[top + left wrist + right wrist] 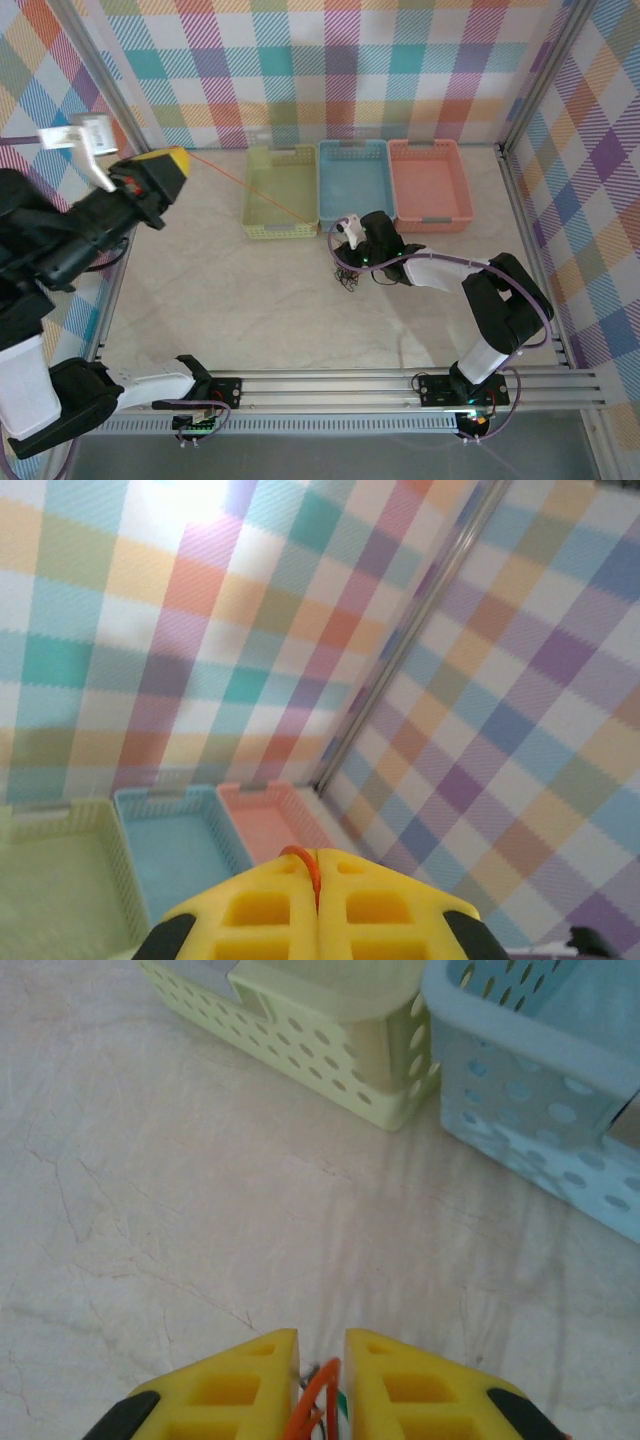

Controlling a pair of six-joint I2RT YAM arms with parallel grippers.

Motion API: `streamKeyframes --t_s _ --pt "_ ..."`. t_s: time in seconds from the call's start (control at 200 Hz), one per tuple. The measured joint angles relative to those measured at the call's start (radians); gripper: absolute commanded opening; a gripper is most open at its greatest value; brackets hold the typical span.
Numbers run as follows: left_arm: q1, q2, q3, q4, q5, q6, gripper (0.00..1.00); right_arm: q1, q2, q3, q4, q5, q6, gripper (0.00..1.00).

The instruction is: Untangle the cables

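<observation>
The cables (347, 277) lie as a small dark tangle on the table just in front of the baskets. My right gripper (352, 262) is low over it. In the right wrist view the yellow fingers (250, 1380) stand a narrow gap apart around orange, green and black strands (322, 1400). One orange cable (260, 190) runs taut from that tangle up to the far left. There my raised left gripper (178, 160) is shut on it. In the left wrist view the orange cable (318, 875) is pinched between the closed tips of the left gripper (318, 865).
Three baskets stand in a row at the back: light green (280, 232), blue (353, 146) and pink (432, 222). The taut cable passes over the green one. The right gripper is near the green (330, 1050) and blue (540, 1110) baskets' front walls. Metal frame posts and checked walls enclose the table.
</observation>
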Motion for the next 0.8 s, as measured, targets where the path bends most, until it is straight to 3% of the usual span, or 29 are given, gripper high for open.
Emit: streamKeyframes --t_s 0.105,0.435,0.8 --pt "0.0 -0.043 0.011 -0.001 -0.025 0.007 0.0 -0.005 0.005 0.016 -0.011 0.013 0.005 0.22" --pt "0.0 -0.177 -0.202 0.08 -0.066 0.018 0.0 -0.013 0.032 0.021 -0.055 0.037 0.012 0.21" --pt "0.0 -0.365 -0.882 0.125 -0.109 -0.081 0.0 -0.018 0.032 0.021 -0.063 0.043 0.018 0.11"
